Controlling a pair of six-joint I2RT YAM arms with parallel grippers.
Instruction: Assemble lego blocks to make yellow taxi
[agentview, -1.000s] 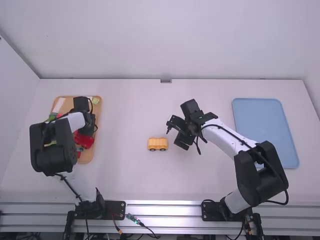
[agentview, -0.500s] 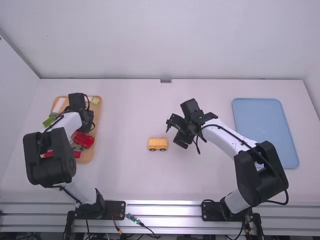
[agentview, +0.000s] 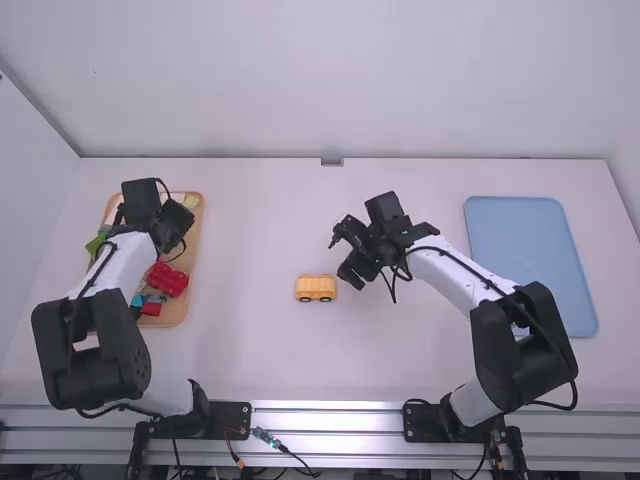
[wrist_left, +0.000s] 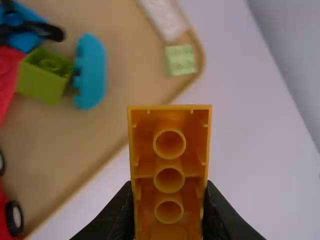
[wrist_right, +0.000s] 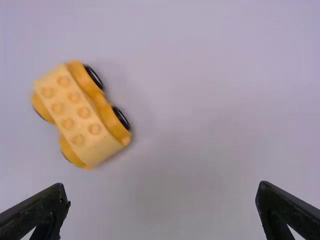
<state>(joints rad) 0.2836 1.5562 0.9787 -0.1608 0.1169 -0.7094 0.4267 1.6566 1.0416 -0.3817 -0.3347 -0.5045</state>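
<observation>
Apparently half built, the yellow car (agentview: 316, 288) stands midway along the counter (agentview: 260, 350), nearer its front edge, base (wrist_right: 103, 110) and studded layer (wrist_right: 76, 113) joined. The left end effector (wrist_left: 169, 187) grips an orange block (wrist_left: 169, 177), likely left to add; the right end effector (wrist_right: 163, 191) is spread, empty.

Red, green, blue blocks (wrist_left: 42, 80) in a tan tray (wrist_left: 127, 70) — blue tray (agentview: 530, 260) well apart

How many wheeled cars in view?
2: a yellow car on the table, a red car in the tan tray. The left arm covers part of the tray; more may be hidden.
</observation>
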